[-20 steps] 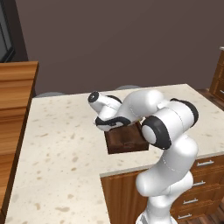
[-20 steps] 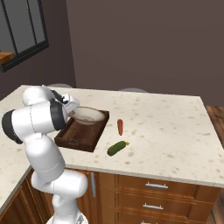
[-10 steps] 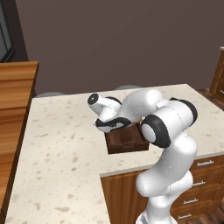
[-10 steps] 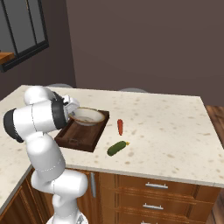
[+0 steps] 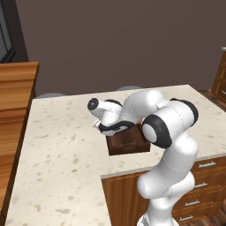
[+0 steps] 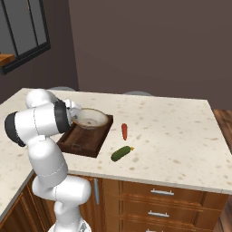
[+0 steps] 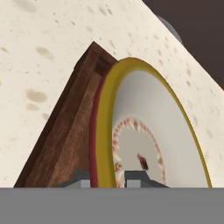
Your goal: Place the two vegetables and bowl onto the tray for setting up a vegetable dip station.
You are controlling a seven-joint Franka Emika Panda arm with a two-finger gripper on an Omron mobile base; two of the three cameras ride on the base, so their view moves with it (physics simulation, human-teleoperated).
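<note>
Now, on the left side of the counter sits the tray, close to the near edge. The gripper is clamped on the rim of the bowl. In the hand view one finger sits inside the rim and one outside it. The bowl is over the far end of the tray, a bit tilted. I cannot tell if its bottom touches the tray floor yet.

Just to the right of the tray lies the red vegetable on the counter. A little nearer is the green vegetable, close to the near right corner of the tray. Both are off the tray and not touching it.

So I think the step in hand is putting the bowl down on the tray. Next, the bowl should come down flat inside the low edges, and then the fingers should let go and lift away. The bowl takes up much of the tray's width, so it should sit well to the far end to leave room. After that, the two vegetables need picking up, one at a time.
</note>
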